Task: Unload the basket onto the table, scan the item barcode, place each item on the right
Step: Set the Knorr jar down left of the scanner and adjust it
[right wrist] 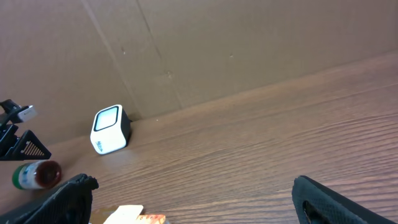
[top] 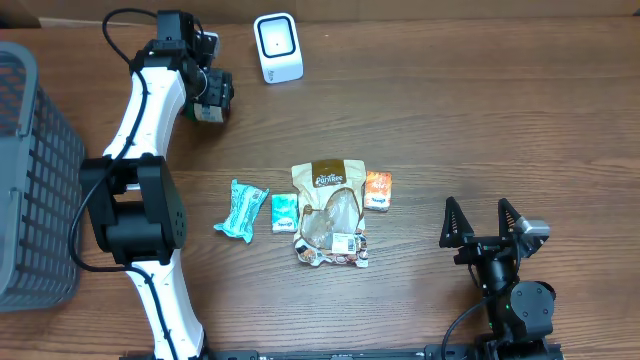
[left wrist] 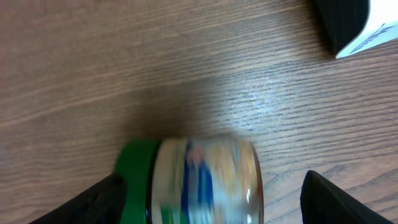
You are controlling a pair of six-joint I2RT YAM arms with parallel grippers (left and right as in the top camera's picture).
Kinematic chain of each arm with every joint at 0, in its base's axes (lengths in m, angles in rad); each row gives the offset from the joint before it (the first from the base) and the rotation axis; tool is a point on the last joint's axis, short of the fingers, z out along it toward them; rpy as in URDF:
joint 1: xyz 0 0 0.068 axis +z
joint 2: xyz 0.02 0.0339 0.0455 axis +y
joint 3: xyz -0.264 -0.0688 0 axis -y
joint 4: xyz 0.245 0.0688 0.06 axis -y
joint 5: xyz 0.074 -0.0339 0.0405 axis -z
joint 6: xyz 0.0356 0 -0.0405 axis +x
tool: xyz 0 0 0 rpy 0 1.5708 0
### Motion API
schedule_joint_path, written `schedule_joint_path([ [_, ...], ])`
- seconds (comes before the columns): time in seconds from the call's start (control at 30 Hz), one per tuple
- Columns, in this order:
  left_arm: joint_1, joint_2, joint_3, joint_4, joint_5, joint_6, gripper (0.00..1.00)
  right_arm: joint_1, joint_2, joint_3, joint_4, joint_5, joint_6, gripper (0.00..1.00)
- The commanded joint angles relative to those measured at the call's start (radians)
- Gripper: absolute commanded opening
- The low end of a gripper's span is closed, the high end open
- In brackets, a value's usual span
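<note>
A small jar with a green lid (top: pixel 207 109) lies on its side on the table at the far left, just left of the white barcode scanner (top: pixel 277 47). My left gripper (top: pixel 213 92) straddles it. In the left wrist view the jar (left wrist: pixel 205 183) is blurred. The left finger (left wrist: pixel 99 199) is at the green lid, and a clear gap separates the right finger (left wrist: pixel 329 199) from the jar, so the jaws stand open. The scanner's corner (left wrist: pixel 367 28) shows at top right. My right gripper (top: pixel 485 222) stands open and empty near the front right. From it I see the scanner (right wrist: pixel 109 129) and the jar (right wrist: pixel 37 175).
A grey mesh basket (top: pixel 30 180) stands at the left edge. In the middle lie a snack pouch with a brown top and a clear front, a teal packet (top: pixel 240 208), a small green packet (top: pixel 284 213) and an orange packet (top: pixel 378 189).
</note>
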Motion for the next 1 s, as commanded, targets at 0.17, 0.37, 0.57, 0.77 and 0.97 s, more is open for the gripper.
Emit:
schedule_joint_path([
  [0.17, 0.016, 0.008, 0.006, 0.007, -0.04, 0.055, 0.82, -0.002, -0.009, -0.011, 0.005, 0.003, 0.001, 1.0],
  [0.37, 0.033, 0.031, 0.006, -0.022, -0.038, -0.121, 0.79, -0.002, -0.009, -0.011, 0.005, 0.003, 0.001, 1.0],
  [0.57, 0.023, 0.084, 0.006, -0.001, -0.013, -0.137, 0.82, -0.002, -0.009, -0.011, 0.005, 0.003, 0.001, 1.0],
  [0.77, 0.003, 0.121, 0.006, 0.035, 0.014, -0.139, 0.86, -0.002, -0.009, -0.011, 0.005, 0.003, 0.001, 1.0],
  [0.97, 0.0, 0.121, 0.006, 0.012, 0.013, -0.138, 0.83, -0.002, -0.009, -0.011, 0.004, 0.003, 0.001, 1.0],
])
